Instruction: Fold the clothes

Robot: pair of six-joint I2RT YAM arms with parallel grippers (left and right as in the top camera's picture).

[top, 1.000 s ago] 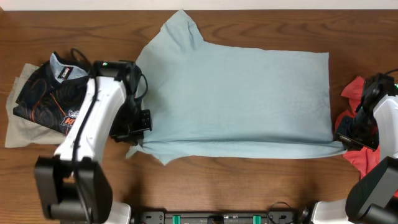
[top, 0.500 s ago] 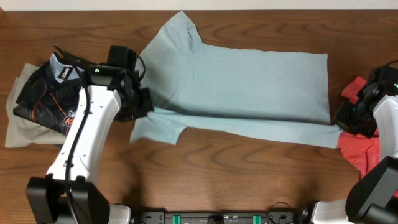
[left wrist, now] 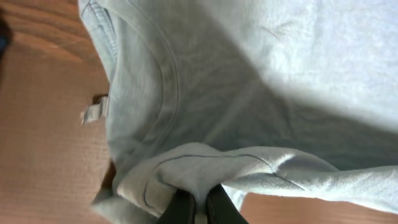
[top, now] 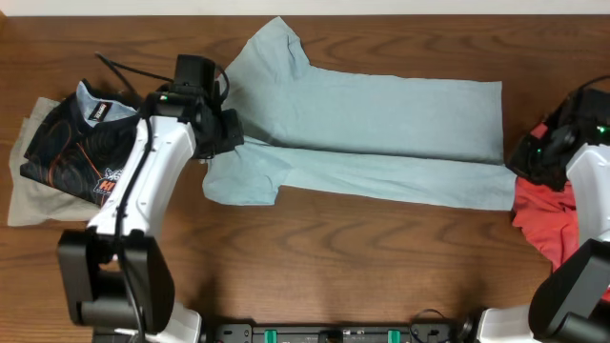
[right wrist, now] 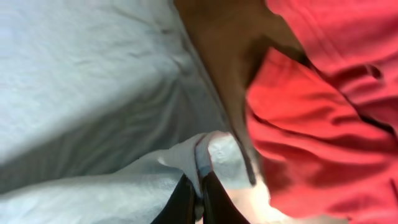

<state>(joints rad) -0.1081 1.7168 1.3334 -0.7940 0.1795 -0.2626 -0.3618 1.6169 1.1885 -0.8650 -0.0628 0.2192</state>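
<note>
We see a dark brown wooden table (top: 334,267) with plain grain filling nearly the whole overhead view. A thin pale strip (top: 381,6) runs along its far edge, and we cannot tell what that is.

The large pale blue-grey short-sleeved cloth T-shirt (top: 381,114) lies flat across the middle of the table. Its near edge is turned up over the body, so a doubled band runs from side to side.

At the shirt's collar end, the left gripper (left wrist: 199,208) has its fingers pressed together on a bunched fold of the cloth. At the opposite end, the right gripper (right wrist: 199,200) pinches a corner of the same shirt well above the wood.

Just beside it, a crumpled plain coral-red garment (top: 543,214) lies at the table's right edge. At the left edge, a black top with orange line pattern (top: 67,143) rests on a plain beige garment (top: 29,205).
</note>
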